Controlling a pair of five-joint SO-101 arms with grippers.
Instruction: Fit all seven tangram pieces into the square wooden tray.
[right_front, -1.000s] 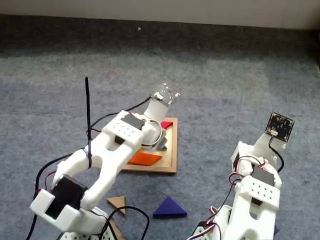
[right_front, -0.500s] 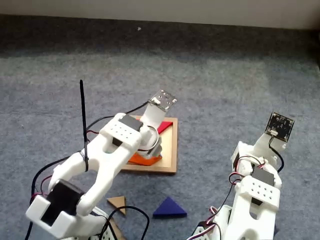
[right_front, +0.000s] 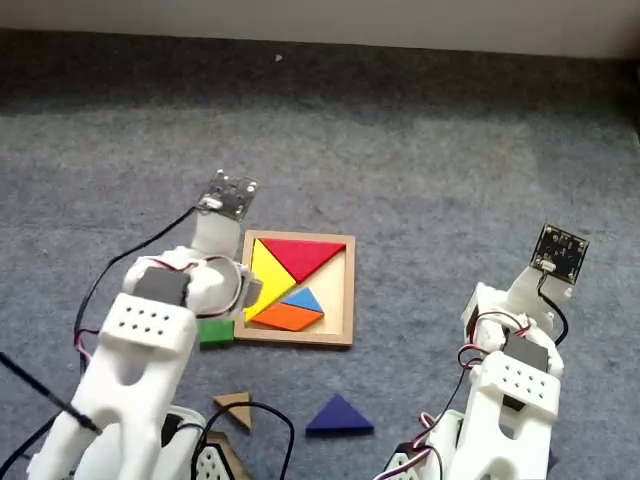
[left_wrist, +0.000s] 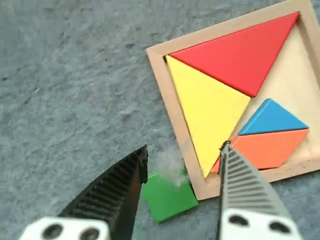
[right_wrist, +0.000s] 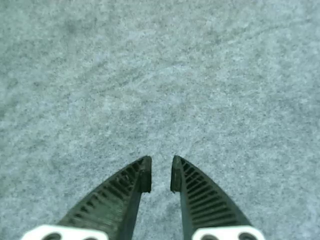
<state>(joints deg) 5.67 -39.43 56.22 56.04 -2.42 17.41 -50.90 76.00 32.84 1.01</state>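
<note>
The square wooden tray (right_front: 300, 338) lies mid-table holding a red triangle (right_front: 300, 257), a yellow triangle (right_front: 266, 280), a small blue triangle (right_front: 303, 298) and an orange parallelogram (right_front: 288, 317). A green square (right_front: 215, 332) lies on the carpet just off the tray's near left corner. A dark blue triangle (right_front: 340, 415) and a tan triangle (right_front: 235, 407) lie nearer the front. My left gripper (left_wrist: 184, 148) hangs open above the green square (left_wrist: 170, 192) and the tray's corner (left_wrist: 157, 75), nothing between its fingers. My right gripper (right_wrist: 160, 175) is shut over bare carpet.
Grey carpet covers the table. The left arm (right_front: 150, 330) stands over the tray's left side, with cables trailing by the loose pieces. The right arm (right_front: 515, 375) sits at the right front, well apart from the tray.
The left arm has swung left off the tray, uncovering the pieces in it and the green square beside it. The right arm has not moved.
</note>
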